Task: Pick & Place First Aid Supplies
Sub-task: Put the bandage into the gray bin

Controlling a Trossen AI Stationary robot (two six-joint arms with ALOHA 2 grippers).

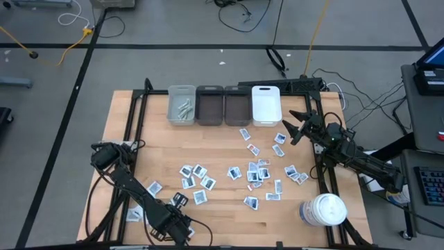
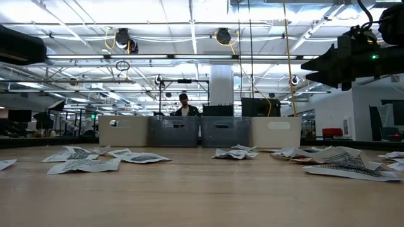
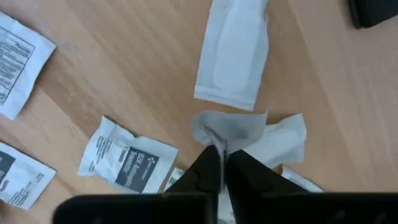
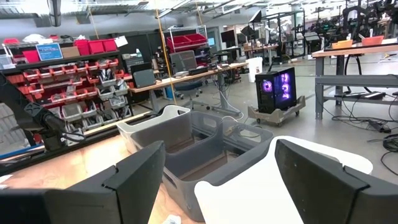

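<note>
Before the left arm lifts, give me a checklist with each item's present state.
1. Left gripper shut on a pale wrapped strip: ok, the fingers pinch its edge.
2. Only one item pinched: cannot tell, a second white wrapper lies right against the strip.
3. Neighbouring printed sachet free of the fingers: ok, it lies apart.
4. Right gripper out of the way: ok, open near the white bin, far from the left arm.
5. Light grey bin ready to receive: ok, it already holds a few pale strips and has room.
6. Path over the table to the bins: ok, only flat sachets lie between.
</note>
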